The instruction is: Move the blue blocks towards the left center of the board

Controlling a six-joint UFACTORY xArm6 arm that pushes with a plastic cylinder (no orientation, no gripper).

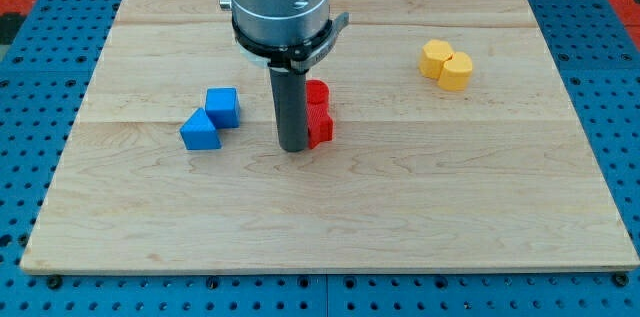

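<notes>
My tip [294,147], a bare rod pinching nothing, touches the red blocks [318,115] mid-board. 2 blue blocks [211,119] sit toward the board's [330,237] left edge, 2 yellow blocks [446,64] near its top-right corner.

blue cube [223,107]; blue wedge [200,131] (touching)

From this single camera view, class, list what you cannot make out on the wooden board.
- Red blocks: left sides hidden behind the dark rod; their shape and number are unclear.
- My tip: whether it touches the red blocks cannot be told.
- Arm above the grey collar: cut off by the view's top.
</notes>
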